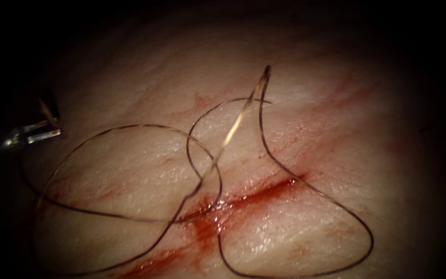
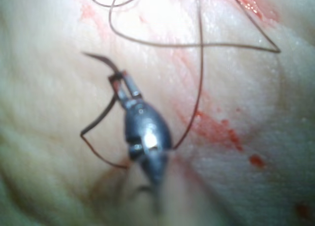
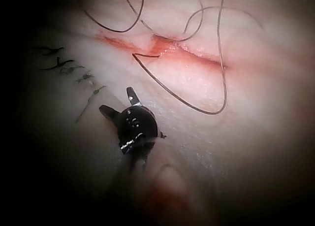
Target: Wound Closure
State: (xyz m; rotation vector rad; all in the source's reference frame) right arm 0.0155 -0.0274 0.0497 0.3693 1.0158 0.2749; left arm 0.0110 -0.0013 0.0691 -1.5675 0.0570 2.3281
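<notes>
**Q:** Needle (image 2: 101, 61), location and holder?

**A:** Item 1. Curved needle, far left of the cut, held by the left tool (image 1: 52, 129). Jaws clamped across it part-way along the curve, nearer the pointed end. Point bare and out of the tissue (image 1: 336, 129); the other end hangs below the jaws, with thread running on from it.

**Q:** Next entry, moving right?

**A:** Item 2. Thread (image 1: 130, 126), dark, lying slack on the tissue surface. One wide loop left of the cut, a smaller loop overlapping it, and a long bight swinging out on the right side. It crosses the cut in several places. One strand rises off the surface and catches the light.

**Q:** The cut?

**A:** Item 3. Cut (image 1: 243, 199), running diagonally, edges unclosed. Red fluid (image 1: 207, 222) pooled along it and smeared to either side.

**Q:** Right tool?

**A:** Item 4. Right tool (image 3: 118, 102), seen in the right wrist view. Jaws spread wide, gripping nothing, standing apart from the thread. Dark tied stitches in the tissue beside it.
</notes>
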